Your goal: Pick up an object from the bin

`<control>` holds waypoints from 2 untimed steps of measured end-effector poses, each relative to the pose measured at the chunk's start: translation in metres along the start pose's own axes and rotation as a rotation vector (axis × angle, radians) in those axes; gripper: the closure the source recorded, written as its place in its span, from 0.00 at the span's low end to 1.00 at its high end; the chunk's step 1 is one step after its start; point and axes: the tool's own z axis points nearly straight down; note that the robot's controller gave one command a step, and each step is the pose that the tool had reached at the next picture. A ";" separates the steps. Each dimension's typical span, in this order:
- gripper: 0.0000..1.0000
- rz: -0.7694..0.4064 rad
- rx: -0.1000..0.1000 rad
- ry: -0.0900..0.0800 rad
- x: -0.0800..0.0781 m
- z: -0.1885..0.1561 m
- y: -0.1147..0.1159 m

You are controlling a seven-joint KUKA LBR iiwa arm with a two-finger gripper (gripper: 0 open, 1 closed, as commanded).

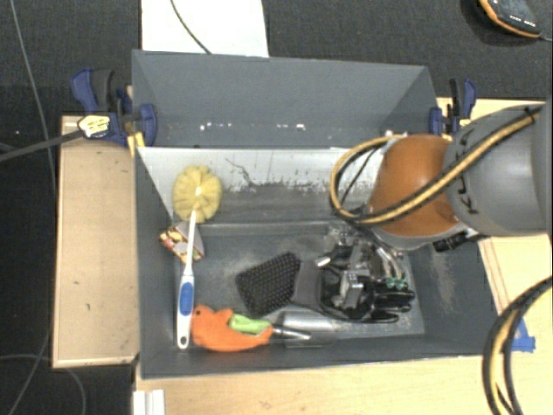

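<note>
My gripper [349,285] is down low in the right half of the bin, under the orange wrist cover. It hangs over a black, shiny, irregular thing [386,301] on the bin floor, which its body partly hides. Whether it touches that thing cannot be made out. Just to its left lies a black mesh pad [269,281], tilted. A silver metal cylinder [304,325] lies near the front wall, below and left of the gripper.
An orange carrot-shaped toy with a green end [221,329] lies at the front left. A dish brush with a yellow head and a white-blue handle [188,258] runs along the left wall, beside a small brown-white thing [179,244].
</note>
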 end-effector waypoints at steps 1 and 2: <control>1.00 -0.077 -0.001 -0.003 -0.045 -0.056 0.010; 0.00 -0.076 -0.001 -0.003 -0.045 -0.056 0.010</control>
